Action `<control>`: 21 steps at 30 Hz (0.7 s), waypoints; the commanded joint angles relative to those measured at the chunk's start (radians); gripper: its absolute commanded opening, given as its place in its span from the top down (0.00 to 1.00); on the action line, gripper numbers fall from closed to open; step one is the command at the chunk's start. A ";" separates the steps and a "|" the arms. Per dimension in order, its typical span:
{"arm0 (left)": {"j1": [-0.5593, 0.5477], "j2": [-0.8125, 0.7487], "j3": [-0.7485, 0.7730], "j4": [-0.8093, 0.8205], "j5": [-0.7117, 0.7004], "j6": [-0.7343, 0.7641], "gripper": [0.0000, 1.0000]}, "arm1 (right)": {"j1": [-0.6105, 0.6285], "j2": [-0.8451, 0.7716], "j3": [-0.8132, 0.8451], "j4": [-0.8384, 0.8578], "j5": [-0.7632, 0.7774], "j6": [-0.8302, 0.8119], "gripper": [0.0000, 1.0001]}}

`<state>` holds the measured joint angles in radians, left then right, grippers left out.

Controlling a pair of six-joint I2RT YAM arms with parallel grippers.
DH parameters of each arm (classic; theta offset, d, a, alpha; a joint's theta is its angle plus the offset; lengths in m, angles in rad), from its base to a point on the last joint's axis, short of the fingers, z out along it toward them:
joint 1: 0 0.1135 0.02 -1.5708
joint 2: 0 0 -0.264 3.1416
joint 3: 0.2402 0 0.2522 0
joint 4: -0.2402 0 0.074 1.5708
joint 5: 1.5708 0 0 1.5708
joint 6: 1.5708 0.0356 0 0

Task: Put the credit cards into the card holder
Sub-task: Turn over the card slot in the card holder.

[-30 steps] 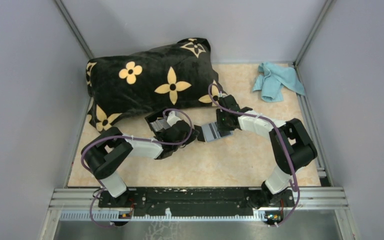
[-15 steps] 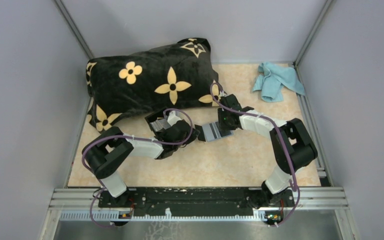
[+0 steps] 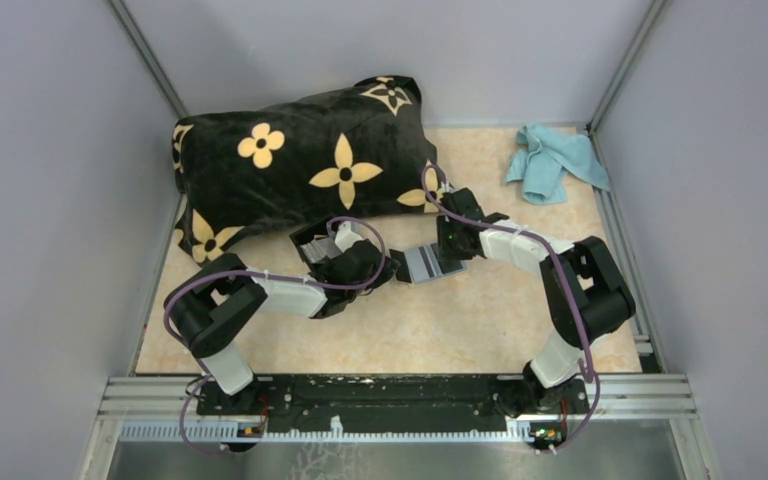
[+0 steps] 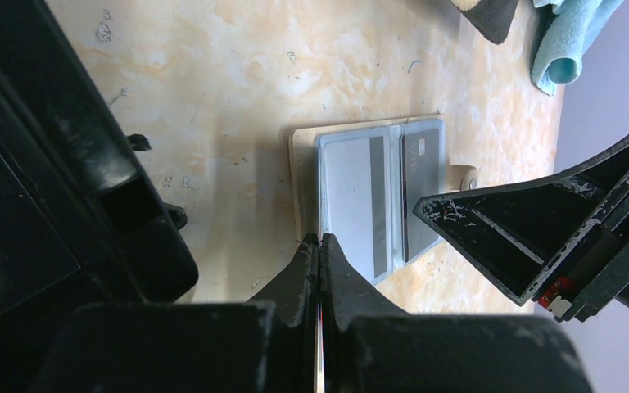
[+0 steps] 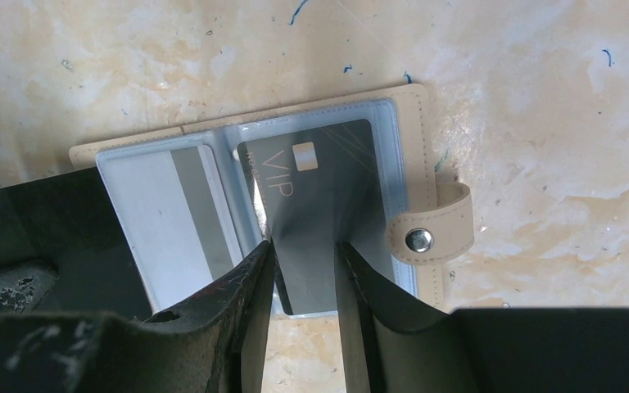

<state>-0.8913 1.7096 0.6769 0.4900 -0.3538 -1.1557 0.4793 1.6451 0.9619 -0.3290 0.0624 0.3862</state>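
Your right gripper point(image 5: 301, 248) hovers, jaws only narrowly parted, over the dark plastic "VIP" card point(image 5: 319, 188). That card looks mostly seated in the right clear pocket of the open beige card holder point(image 5: 416, 155) on the marbled table point(image 5: 540, 123). A grey card with a darker stripe point(image 5: 164, 221) sits in the left pocket. Your left gripper point(image 4: 319, 243) has its jaws pressed together at the holder's near edge; I cannot tell whether it pins the holder. If it doesn't, pushing the dark card could slide the light holder or buckle the card. The grippers are close, so watch for a clash.
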 commanded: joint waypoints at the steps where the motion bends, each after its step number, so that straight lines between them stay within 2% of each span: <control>1: -0.005 -0.013 0.027 0.021 0.005 0.007 1.00 | -0.015 -0.004 0.003 0.019 0.025 0.008 0.66; 21: -0.005 -0.015 0.021 0.030 0.009 0.004 1.00 | -0.069 -0.002 0.020 -0.003 0.117 0.029 0.66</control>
<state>-0.8913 1.7096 0.6769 0.4923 -0.3496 -1.1557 0.4282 1.6451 0.9619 -0.3412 0.1543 0.3996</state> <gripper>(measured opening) 0.007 0.340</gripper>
